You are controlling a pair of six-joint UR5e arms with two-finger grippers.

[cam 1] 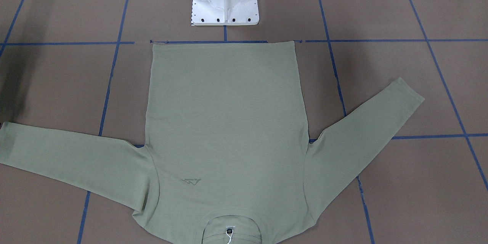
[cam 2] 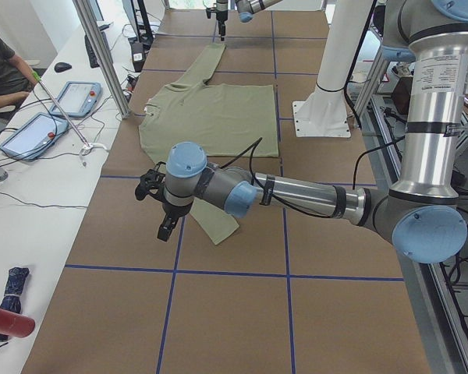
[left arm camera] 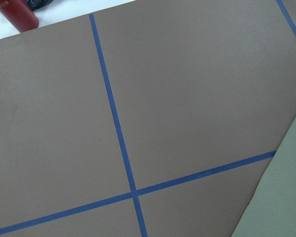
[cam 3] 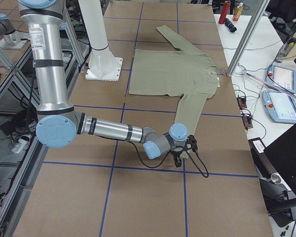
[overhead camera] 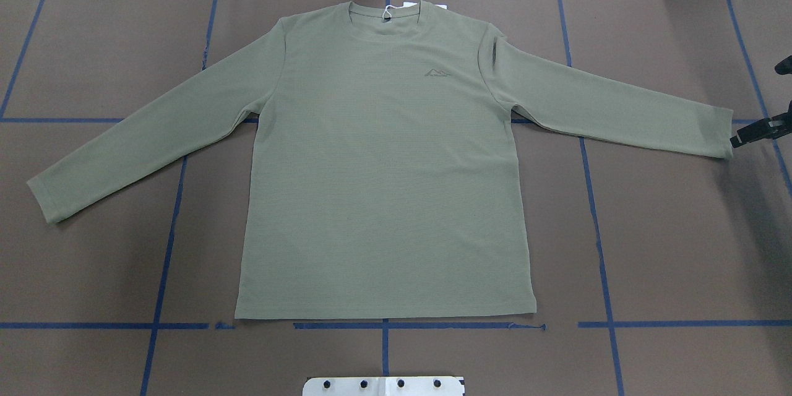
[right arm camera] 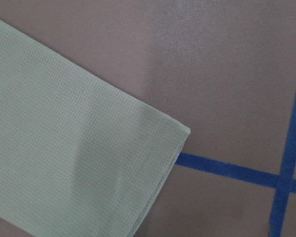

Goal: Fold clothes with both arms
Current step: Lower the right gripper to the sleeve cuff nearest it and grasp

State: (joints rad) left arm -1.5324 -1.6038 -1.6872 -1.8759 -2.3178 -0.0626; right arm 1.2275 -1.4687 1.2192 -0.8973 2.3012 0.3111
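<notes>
Overhead exterior shows the right hand (overhead camera: 750, 132) just beside one cuff (overhead camera: 723, 135), the left hand (cam 2: 164, 220) out of view. I cannot tell whether either hand is open or closed. The shirt (overhead camera: 383, 167) lies flat on the surface (overhead camera: 680, 247), sleeves spread, likely ready for sleeve folds.

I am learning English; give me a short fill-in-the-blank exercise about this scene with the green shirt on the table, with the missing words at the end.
1. The shirt lies flat with its chest logo facing ___.
2. The tape lines that cross the brown table are ___ in colour.
3. The gripper next to the sleeve cuff in the overhead view belongs to the robot's ___ arm.
Missing words: up; blue; right.
</notes>
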